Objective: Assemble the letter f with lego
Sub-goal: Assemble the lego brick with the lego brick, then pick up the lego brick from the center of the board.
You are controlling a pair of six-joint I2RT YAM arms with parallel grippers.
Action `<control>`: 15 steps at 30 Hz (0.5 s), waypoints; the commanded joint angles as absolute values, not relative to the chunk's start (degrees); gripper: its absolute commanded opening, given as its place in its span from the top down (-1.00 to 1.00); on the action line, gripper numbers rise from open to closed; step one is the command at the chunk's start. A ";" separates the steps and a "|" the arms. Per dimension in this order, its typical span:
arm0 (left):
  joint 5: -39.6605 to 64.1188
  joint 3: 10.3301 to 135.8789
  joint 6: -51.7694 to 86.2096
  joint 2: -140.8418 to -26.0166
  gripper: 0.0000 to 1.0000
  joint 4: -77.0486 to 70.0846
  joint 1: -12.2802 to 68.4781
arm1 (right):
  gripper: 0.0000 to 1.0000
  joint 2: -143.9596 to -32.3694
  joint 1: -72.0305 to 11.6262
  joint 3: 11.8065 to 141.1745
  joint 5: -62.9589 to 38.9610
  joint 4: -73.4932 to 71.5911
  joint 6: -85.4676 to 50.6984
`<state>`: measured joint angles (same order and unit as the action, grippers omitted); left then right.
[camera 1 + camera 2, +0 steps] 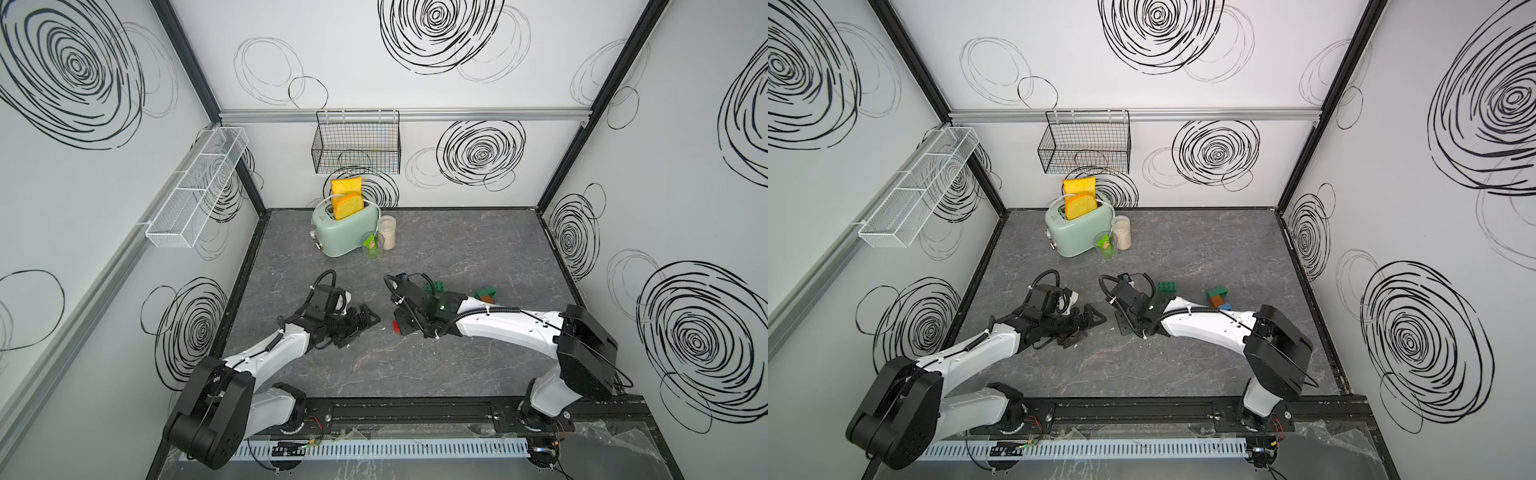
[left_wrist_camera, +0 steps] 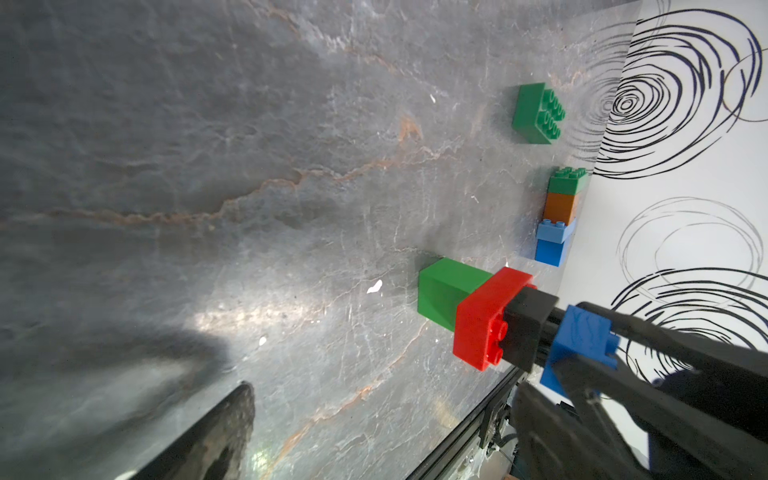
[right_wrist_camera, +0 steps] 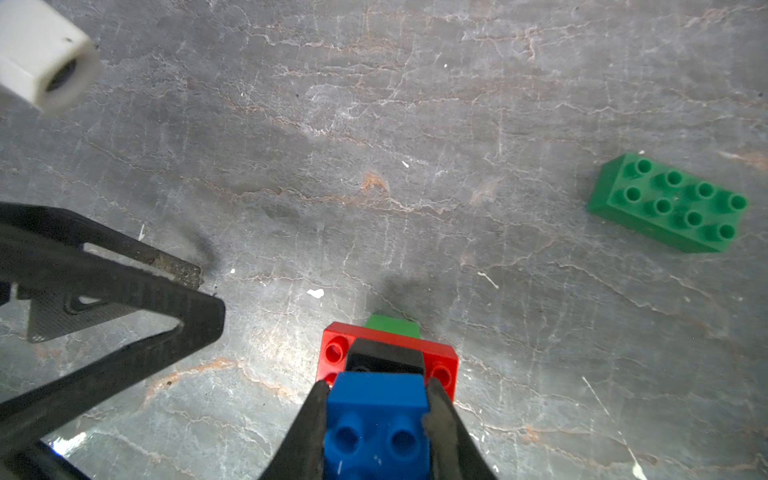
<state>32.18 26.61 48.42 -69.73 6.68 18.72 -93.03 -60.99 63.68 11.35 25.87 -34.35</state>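
In both top views the right gripper (image 1: 402, 325) reaches down near the middle of the table (image 1: 457, 249), over a column of lego whose red brick (image 1: 398, 329) peeps out beneath it. The left gripper (image 1: 360, 326) sits at its 9 o'clock, just beside it, jaws spread wide and holding nothing. A loose green oblong brick (image 1: 434, 286) lies near, at the right gripper's 1 o'clock. A small joined cluster (image 1: 486, 295) of green, orange and blue lies well apart, between 2 and 3 o'clock.

The left wrist view shows the column's order: a green square brick (image 2: 446, 291) on the table, the red brick across it, a black brick (image 2: 525, 328), then a blue brick (image 2: 582, 338) held by the right gripper. Whether blue is pressed fully home on black cannot be told. The cluster seems to lie on its side.

In the right wrist view the fingers (image 3: 446, 432) are clamped on the blue brick's two sides.

The stem looks roughly built, with the red brick perhaps serving as one bar. Joining the cluster and the green oblong brick is probably what remains.
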 commanded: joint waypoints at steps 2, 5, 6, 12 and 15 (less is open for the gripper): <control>32.42 27.98 46.20 -69.44 -0.96 7.54 17.28 | 0.44 -92.81 -59.40 64.48 8.98 33.51 -34.84; 32.23 28.25 44.83 -70.03 -0.96 8.57 16.91 | 0.44 -91.13 -56.08 67.06 10.01 34.18 -33.64; 31.87 28.46 44.24 -70.20 -0.97 9.21 16.77 | 0.44 -90.18 -54.73 67.24 10.33 34.04 -33.31; 30.61 29.61 42.13 -70.62 -0.97 11.63 16.43 | 0.42 -84.69 -46.25 60.56 10.31 31.02 -32.57; 30.32 30.06 41.51 -70.67 -0.96 12.45 16.38 | 0.41 -83.74 -44.22 55.27 9.36 27.49 -32.60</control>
